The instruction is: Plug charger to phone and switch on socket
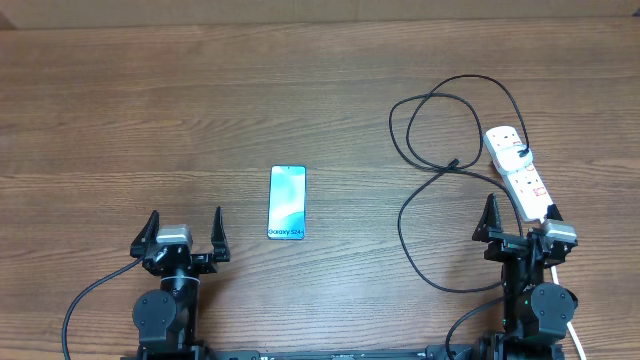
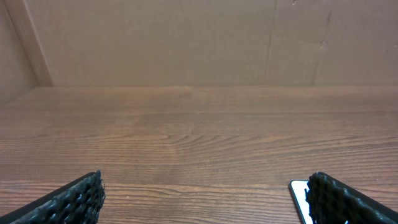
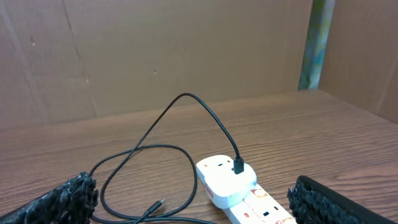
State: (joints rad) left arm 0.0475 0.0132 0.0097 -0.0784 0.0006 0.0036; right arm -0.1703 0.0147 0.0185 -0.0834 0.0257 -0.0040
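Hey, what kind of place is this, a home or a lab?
Probably a robot test bench: a wooden table walled by brown panels, with a phone and power strip laid out.

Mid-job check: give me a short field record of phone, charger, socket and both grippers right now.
phone: flat on the table, screen up, nothing plugged in
charger: adapter sits in the socket's far end; cable lies in loops on the table
tip: free, on the table left of the socket, apart from the phone
socket: right side of the table; switch state too small to tell
left gripper: open, empty, near-left of the phone
right gripper: open, empty, at the socket's near end
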